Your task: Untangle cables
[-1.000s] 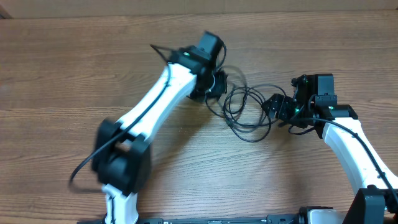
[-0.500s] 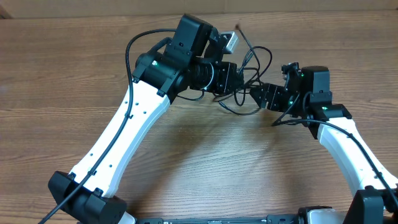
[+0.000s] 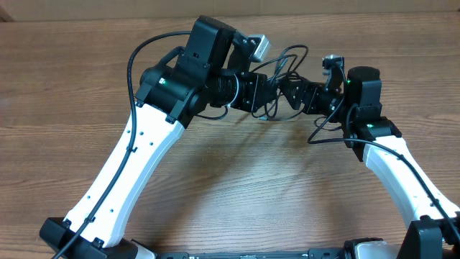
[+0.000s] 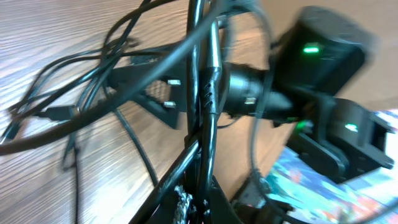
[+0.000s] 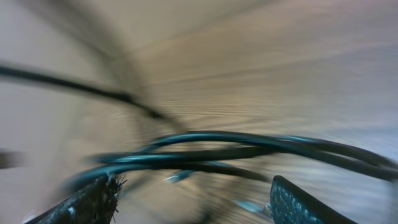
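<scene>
Two end effectors (image 3: 267, 92) (image 3: 293, 93), one cable bundle (image 4: 208, 81)

The cables (image 4: 208, 81) I handle look like smooth, glossy black plastic; the table (image 3: 72, 86) is matt, grained wood.

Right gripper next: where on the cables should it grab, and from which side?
Probably the loose loop of the cables on the far side of the tangle, clear of the left gripper. Bring the right gripper in from its own side, fingers straddling one strand crosswise, since the strands run across its open gap.
</scene>
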{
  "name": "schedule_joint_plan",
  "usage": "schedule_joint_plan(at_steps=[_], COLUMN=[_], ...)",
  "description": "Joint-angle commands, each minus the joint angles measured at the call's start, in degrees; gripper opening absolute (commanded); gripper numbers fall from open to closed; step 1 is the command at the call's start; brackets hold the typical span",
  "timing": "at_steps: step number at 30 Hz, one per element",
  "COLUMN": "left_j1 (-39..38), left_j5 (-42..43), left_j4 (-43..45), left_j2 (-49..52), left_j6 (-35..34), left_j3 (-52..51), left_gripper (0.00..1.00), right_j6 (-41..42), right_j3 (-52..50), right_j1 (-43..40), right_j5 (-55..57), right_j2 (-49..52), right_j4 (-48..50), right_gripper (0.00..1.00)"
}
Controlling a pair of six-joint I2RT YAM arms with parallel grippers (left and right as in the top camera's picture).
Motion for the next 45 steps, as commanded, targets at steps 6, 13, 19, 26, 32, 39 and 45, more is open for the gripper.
schedule_joint_plan(at_steps=[6,13,19,26,32,39,45], left_j1=[0.4,0.7,3.9,11.3,15.6,17.2,22.5], left_j5=[-2.6,7.2,2.4,1.1,-2.8,-23.5,-30.9], left_j4=[0.1,0.6,-1.0,-1.3,-2.3,-2.4,-2.1], left_j2=[-1.2,-2.1,-4.6,-5.6,-5.6,-5.7,-5.7], left_j6=[2.4,4.9,6.2,6.2,6.2,4.1,1.9], left_j3=[0.9,0.9,0.9,0.9,0.9,0.9,0.9], left_gripper=[0.04,0.04,0.04,0.08,0.08,0.04,0.04], right_j6=[1.1,3.5,7.5,7.5,4.4,2.8,12.0], right_j3=[1.3,1.3,1.3,1.3,1.3,1.3,1.3], right_j1=[0.1,0.1,0.1,0.1,0.1,0.1,-0.5], right_j5=[-22.5,7.6,25.2,24.8,9.1,19.3,49.0], right_j2=[0.0,0.0,0.0,0.0,0.0,0.0,0.0], right_j4=[10.2,2.5,-9.3,-15.8,-17.0,-24.5,-36.1], right_gripper=[0.77,0.67,0.17,0.04,0.04,0.04,0.04])
